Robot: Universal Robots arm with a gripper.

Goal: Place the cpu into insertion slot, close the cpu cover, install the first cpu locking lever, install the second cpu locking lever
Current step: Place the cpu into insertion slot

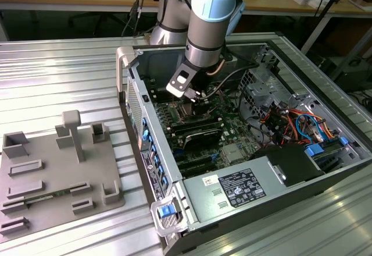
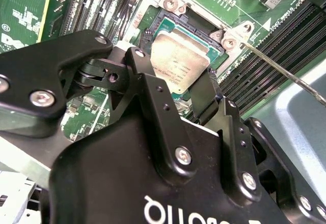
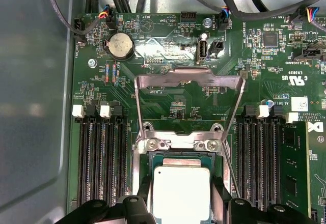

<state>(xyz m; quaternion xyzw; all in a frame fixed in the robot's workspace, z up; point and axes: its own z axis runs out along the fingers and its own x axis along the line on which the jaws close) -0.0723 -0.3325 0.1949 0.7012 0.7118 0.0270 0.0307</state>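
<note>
A ribbed aluminium tabletop (image 1: 58,70) carries everything, and behind it a wooden workbench (image 1: 70,0) strewn with cables and small parts runs across the room. Well off to the exterior view's left of the pincer (image 1: 195,100), a grey fixture plate (image 1: 52,174) with moulded holders lies flat on the tabletop. Next comes the open computer case (image 1: 131,93), lying on its side, into which the arm (image 1: 206,29) reaches down. The pincer is narrowed to the chip's width, its two black fingers (image 2: 142,76) set against opposite edges of the cpu (image 2: 178,63), which it grips. The cpu sits within the rim of the insertion slot (image 3: 168,156), directly under the pincer, silver top upward. Just beyond the pincer the cpu cover (image 3: 189,75) stands swung open on its hinge, and a thin locking lever (image 2: 277,66) juts out free beside the slot. Rows of black memory slots (image 3: 99,158) flank the pincer on both sides. Nearer the camera than the pincer sits the grey power supply (image 1: 238,186); to the exterior view's right of the pincer, coloured cables (image 1: 290,122) tangle inside the case.
</note>
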